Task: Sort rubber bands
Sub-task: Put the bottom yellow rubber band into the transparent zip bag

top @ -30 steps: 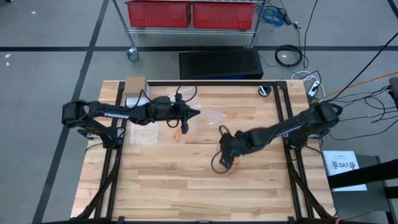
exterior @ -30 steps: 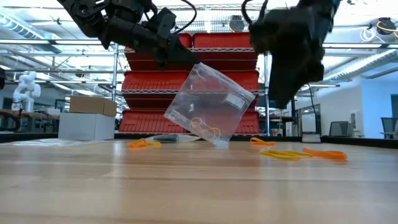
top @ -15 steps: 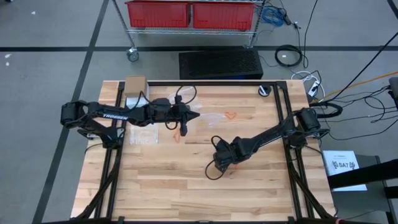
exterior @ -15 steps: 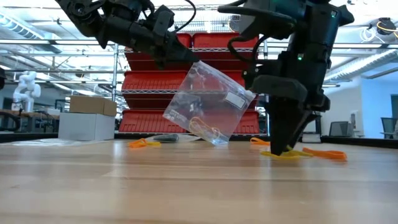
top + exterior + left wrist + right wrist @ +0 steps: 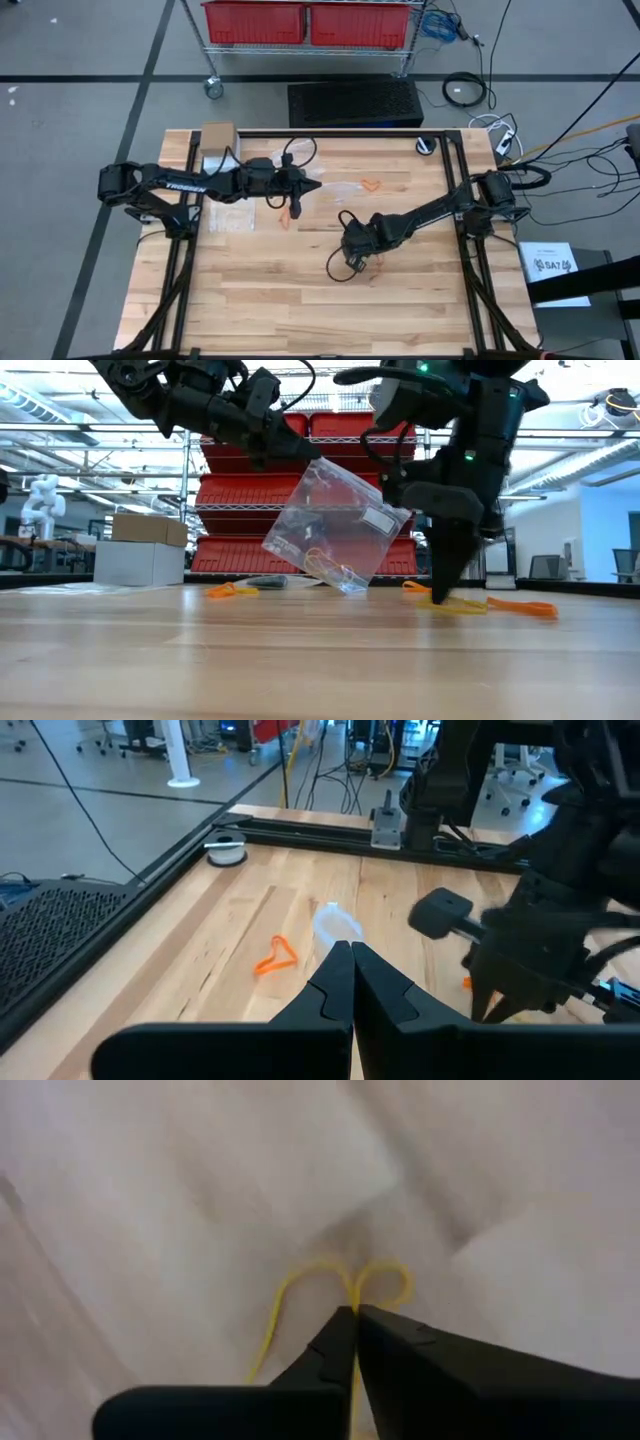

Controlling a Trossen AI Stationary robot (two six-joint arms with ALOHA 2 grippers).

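Note:
My left gripper point(image 5: 300, 458) is shut on a clear plastic bag point(image 5: 335, 530) held above the table's far middle. The bag has pale yellow rubber bands point(image 5: 330, 567) in its lower part. My right gripper point(image 5: 438, 598) points down at the table's middle point(image 5: 362, 262) and is shut on a yellow rubber band point(image 5: 300, 1285). More yellow band point(image 5: 460, 608) lies beside its tips. Orange rubber bands lie flat on the wood point(image 5: 520, 606) point(image 5: 232, 590) point(image 5: 372, 185). My left gripper pinches the bag's top edge point(image 5: 335, 928) between its two shut fingers, coming level from the table's left. The bag hangs tilted below the fingers. I cannot tell whether its lower corner point(image 5: 352, 590) touches the table. My right gripper pinches the yellow band where its two loops meet point(image 5: 352, 1295), at its fingertips. The fingers come from above, pointing down. The band's loops spread out on the wood past the tips.
A cardboard box point(image 5: 217, 135) and flat clear bags point(image 5: 230, 218) lie at the table's left. A small roll point(image 5: 427, 146) sits at the far right corner. A black cable loop point(image 5: 345, 265) hangs by my right wrist. Red bins point(image 5: 350, 470) stand behind the table.
My right gripper has come down from above onto the yellow band on the table, then shifted a little toward the left. My left gripper and the bag have kept still.

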